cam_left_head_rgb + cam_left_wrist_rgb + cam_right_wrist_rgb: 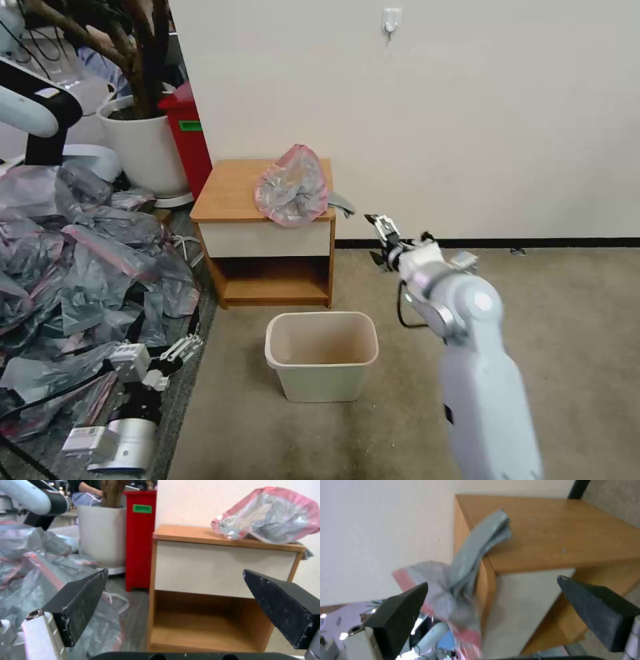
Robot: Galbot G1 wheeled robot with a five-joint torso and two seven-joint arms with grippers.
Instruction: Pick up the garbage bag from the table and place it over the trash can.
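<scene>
**Grey-pink bag on the nightstand, both grippers spread wide**

Head view: a crinkly translucent grey garbage bag (291, 187) with a pink rim band lies bunched on the front right part of the orange-brown wooden table (230, 193), a flap spilling over the table's right edge. On the carpet in front of the table stands the cream plastic trash can (322, 356), upright. The right gripper (381, 235) hangs in the air just beside the table's right edge, near the flap. The left gripper (181, 348) sits low at the left, over a heap of similar grey-pink bags (80, 253).

Left wrist view: the left gripper's (173, 597) black fingers (80, 600) stand far apart, holding nothing, facing the table's white drawer front (220, 567) and shelf recess.

Right wrist view: the right gripper (491, 605) is likewise spread and holds nothing, the bag's hanging flap between its fingers but apart from them.
</scene>
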